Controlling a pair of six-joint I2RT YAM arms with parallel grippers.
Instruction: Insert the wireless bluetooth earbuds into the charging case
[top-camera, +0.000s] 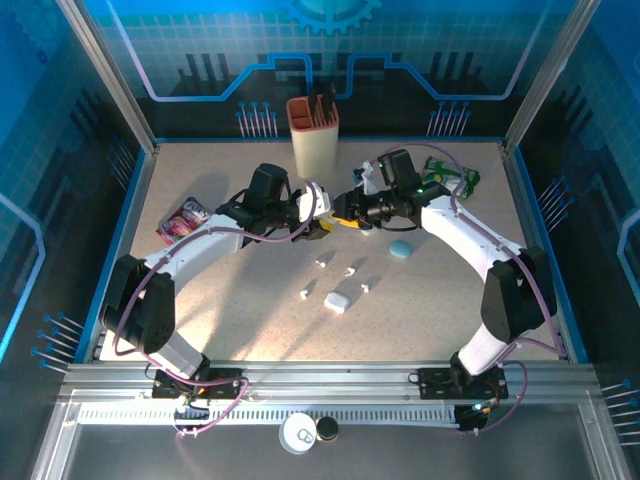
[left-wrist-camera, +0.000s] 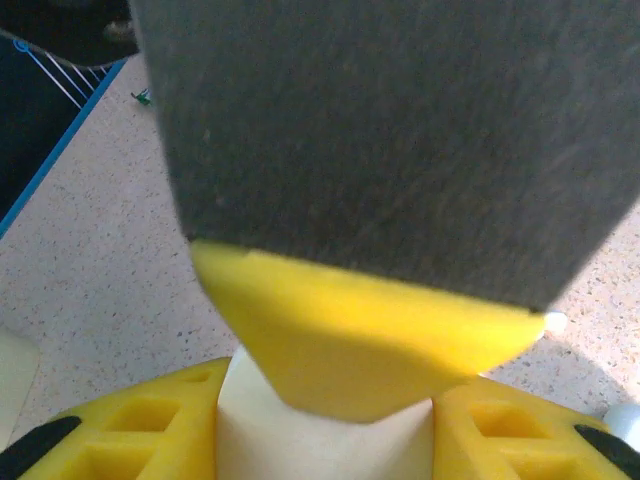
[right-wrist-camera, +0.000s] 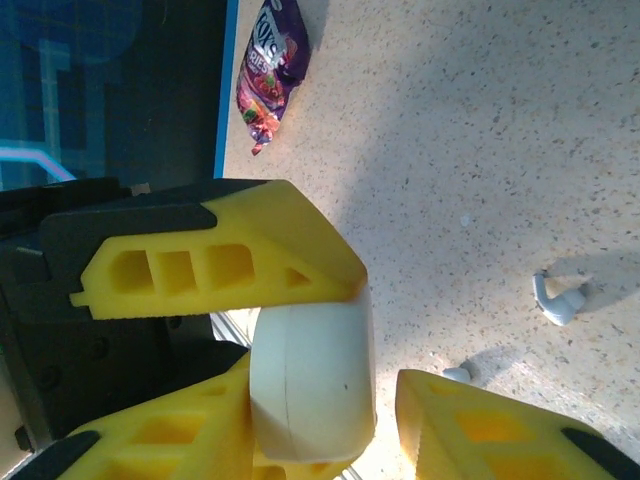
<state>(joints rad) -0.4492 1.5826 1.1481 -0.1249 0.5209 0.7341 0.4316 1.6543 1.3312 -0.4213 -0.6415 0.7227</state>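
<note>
Looks like prep: left fingers (left-wrist-camera: 130, 435) clamp the charging case (right-wrist-camera: 310, 380), right fingers (right-wrist-camera: 480, 430) sit around it, can't tell if gripping. Next, I'd guess, pass it to the right gripper.

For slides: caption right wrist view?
Left gripper pinches white case inside open right gripper; loose earbud on table beyond.

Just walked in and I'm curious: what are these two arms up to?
They meet mid-table over a white case. The left fingers clamp it, while the right fingers sit around it, with a gap showing on one side. Four small earbuds lie loose on the table, nearer the arms' bases, waiting to go in.
</note>
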